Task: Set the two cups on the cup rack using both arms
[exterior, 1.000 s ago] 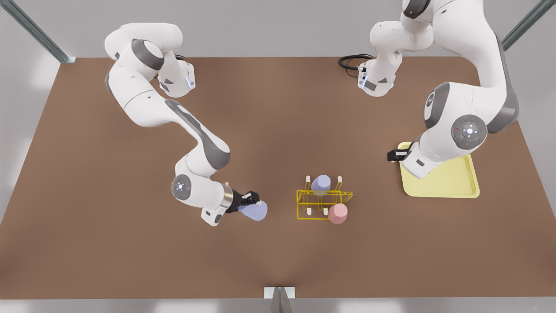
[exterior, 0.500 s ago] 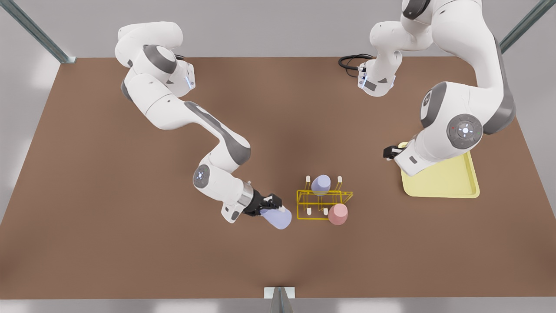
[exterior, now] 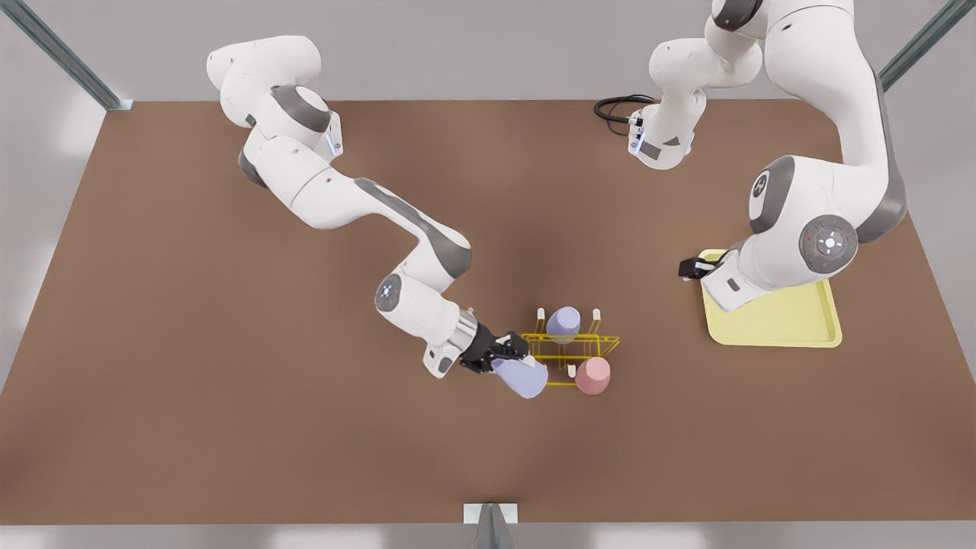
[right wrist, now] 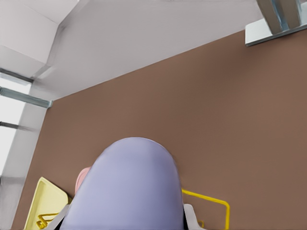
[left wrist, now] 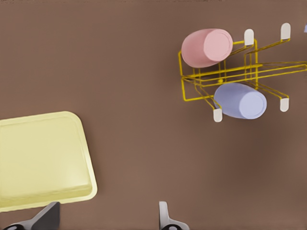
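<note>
A lavender cup [exterior: 523, 378] [right wrist: 127, 187] lies tilted in my right gripper [exterior: 509, 358], which is shut on it, at the end of the yellow cup rack [exterior: 570, 352] on the front view's left. The cup overlaps the rack's near corner there. On the rack's pegs sit another lavender cup [exterior: 564, 322] [left wrist: 240, 100] at the far side and a pink cup [exterior: 593, 375] [left wrist: 206, 47] at the near right corner. My left gripper [exterior: 688, 268] [left wrist: 105, 218] waits open and holds nothing. It hangs at the far-left corner of the tray, with the rack [left wrist: 218, 79] some way off.
A flat pale-yellow tray [exterior: 778, 320] [left wrist: 43, 160] lies on the brown table at the front view's right. A black cable [exterior: 614, 110] coils at the far edge. Bare table [exterior: 229, 396] spreads to the left of the rack and in front of it.
My right gripper has carried the lavender cup toward the front view's right, from well short of the rack to its left end. My left arm has shifted only slightly over the tray.
</note>
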